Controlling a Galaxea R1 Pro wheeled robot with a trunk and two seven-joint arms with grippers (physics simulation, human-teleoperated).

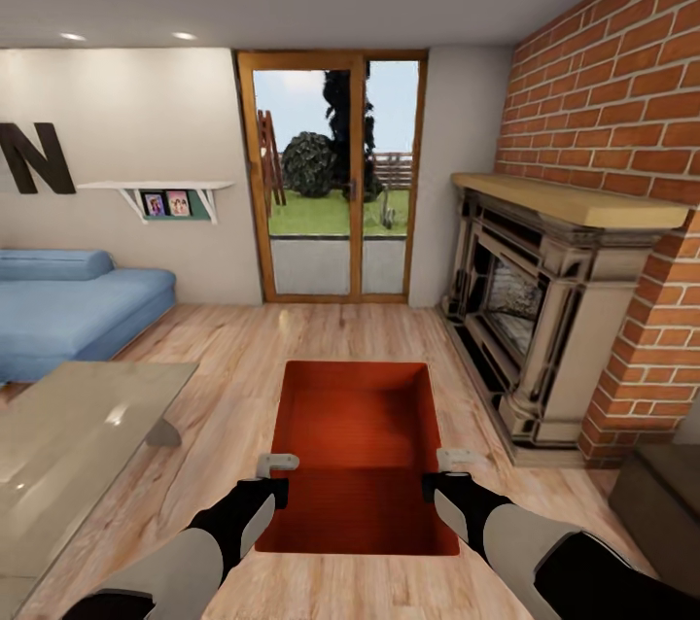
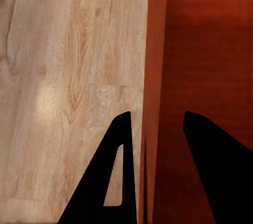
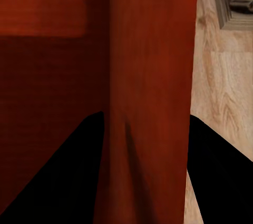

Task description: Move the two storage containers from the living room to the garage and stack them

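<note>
One orange-red storage container [image 1: 355, 426] hangs in front of me over the living room's light wood planks, its open top facing up and nothing inside. My left gripper [image 1: 277, 469] straddles its left wall, one finger outside and one inside, shut on it. In the left wrist view the thin container wall [image 2: 155, 50] runs between the black fingers of the left gripper [image 2: 157, 116]. My right gripper [image 1: 452, 465] clamps the opposite wall. In the right wrist view the container wall [image 3: 147, 50] spans the whole gap of the right gripper [image 3: 147, 116].
A glass-topped table [image 1: 78, 426] stands close at the left, with a blue sofa [image 1: 68, 309] behind it. The fireplace [image 1: 525, 309] and its brick wall line the right, with a dark low cabinet [image 1: 661, 494] at the near right. Glass doors [image 1: 331, 178] are straight ahead across open plank floor.
</note>
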